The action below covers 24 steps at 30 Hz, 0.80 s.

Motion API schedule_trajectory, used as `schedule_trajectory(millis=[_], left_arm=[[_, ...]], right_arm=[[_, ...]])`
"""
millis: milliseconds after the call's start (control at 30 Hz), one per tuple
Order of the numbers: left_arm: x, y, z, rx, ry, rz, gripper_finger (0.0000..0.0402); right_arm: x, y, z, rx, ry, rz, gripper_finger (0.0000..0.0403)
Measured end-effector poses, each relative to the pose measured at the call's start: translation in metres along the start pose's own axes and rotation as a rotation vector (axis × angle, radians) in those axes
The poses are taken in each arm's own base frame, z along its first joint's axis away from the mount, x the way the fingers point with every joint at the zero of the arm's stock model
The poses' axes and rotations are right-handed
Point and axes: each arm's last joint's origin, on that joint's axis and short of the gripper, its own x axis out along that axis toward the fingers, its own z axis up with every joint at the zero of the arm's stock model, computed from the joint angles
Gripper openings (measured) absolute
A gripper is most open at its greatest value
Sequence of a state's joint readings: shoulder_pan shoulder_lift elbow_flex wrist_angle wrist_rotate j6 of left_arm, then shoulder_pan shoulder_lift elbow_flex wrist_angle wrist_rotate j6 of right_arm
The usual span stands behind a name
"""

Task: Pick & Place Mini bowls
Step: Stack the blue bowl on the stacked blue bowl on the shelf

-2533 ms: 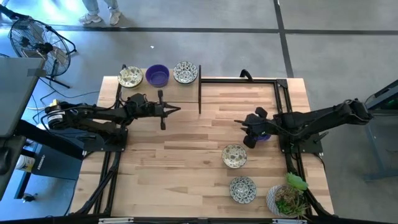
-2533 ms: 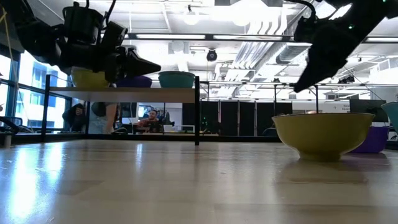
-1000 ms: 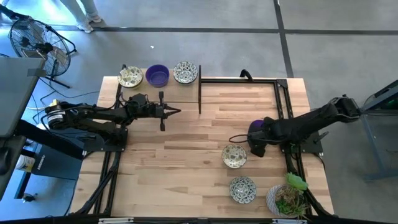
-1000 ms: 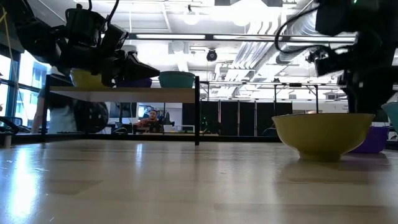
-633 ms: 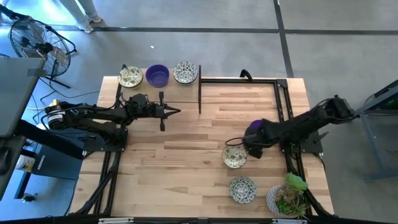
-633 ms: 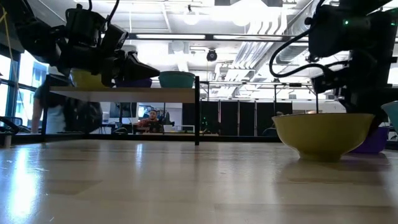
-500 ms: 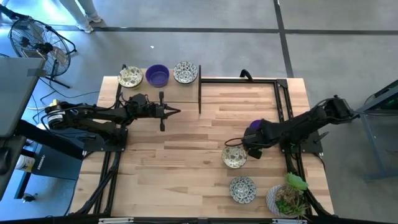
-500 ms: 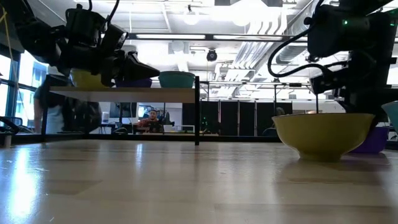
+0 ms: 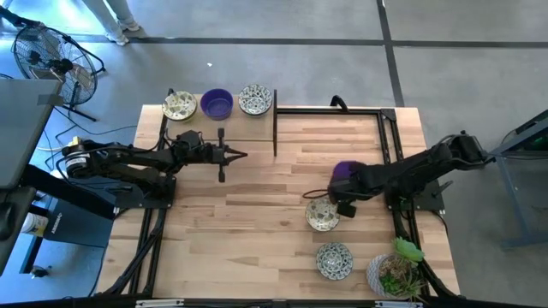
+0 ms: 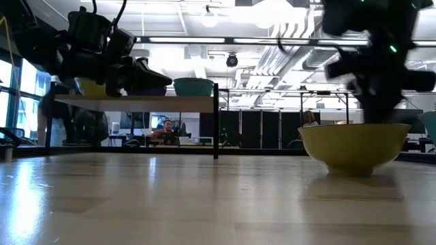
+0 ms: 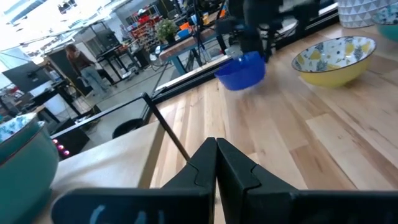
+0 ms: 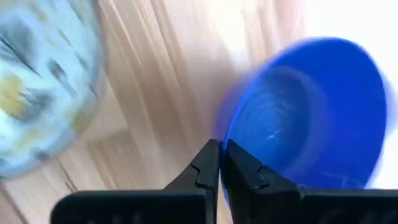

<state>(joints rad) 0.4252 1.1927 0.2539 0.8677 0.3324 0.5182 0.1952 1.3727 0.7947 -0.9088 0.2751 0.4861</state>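
A purple mini bowl [image 9: 342,171] hangs tilted in my shut right gripper [image 9: 339,188], right of the table's middle; it also shows in the left wrist view [image 11: 241,70]. Two floral mini bowls [image 9: 323,214] [image 9: 334,259] sit on their bases on the table, nearer than it. Three more bowls, floral [image 9: 180,105], purple [image 9: 217,104] and floral [image 9: 255,99], stand on the raised shelf at the far left. My left gripper [image 9: 229,155] hovers shut near that shelf, holding nothing. My right gripper pinches the purple bowl's rim [image 12: 231,144] between its two fingers, one finger inside the bowl and one outside. The fingers come down from above. The bowl is tilted and hangs below them, lifted clear of the table [image 11: 241,70].
A white pot with a green plant [image 9: 396,272] stands at the near right corner. A dark post [image 9: 275,133] and frame rails [image 9: 330,109] border the far side. The nearest floral bowl [image 10: 354,145] sits close beside the right gripper. Bare wood lies across the table's middle and left [image 9: 240,222].
My right gripper has come down beside the purple bowl, toward the near floral bowl, and now carries the bowl: it has left its place on the table, risen a little and tipped on its rim. The other bowls have stayed put.
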Motion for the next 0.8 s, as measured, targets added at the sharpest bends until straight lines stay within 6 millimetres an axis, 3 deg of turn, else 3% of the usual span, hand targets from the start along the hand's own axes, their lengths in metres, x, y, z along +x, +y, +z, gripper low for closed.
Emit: schedule_trajectory(millis=[200, 333, 533, 800], left_arm=[[0.000, -0.001, 0.000, -0.001, -0.007, -0.018, 0.0001], [0.000, -0.001, 0.000, 0.005, -0.011, -0.023, 0.0001], [0.000, -0.001, -0.001, 0.005, -0.004, -0.027, 0.0001], [0.000, -0.002, -0.003, 0.016, 0.015, -0.037, 0.0001]], right_arm=[[-0.039, -0.004, 0.050, -0.102, -0.195, 0.013, 0.0008], [-0.047, 0.003, 0.095, -0.233, -0.339, 0.047, 0.0006], [-0.017, 0.030, 0.153, -0.470, -0.419, 0.152, 0.0003], [0.026, 0.062, 0.195, -0.663, -0.374, 0.171, 0.0004]])
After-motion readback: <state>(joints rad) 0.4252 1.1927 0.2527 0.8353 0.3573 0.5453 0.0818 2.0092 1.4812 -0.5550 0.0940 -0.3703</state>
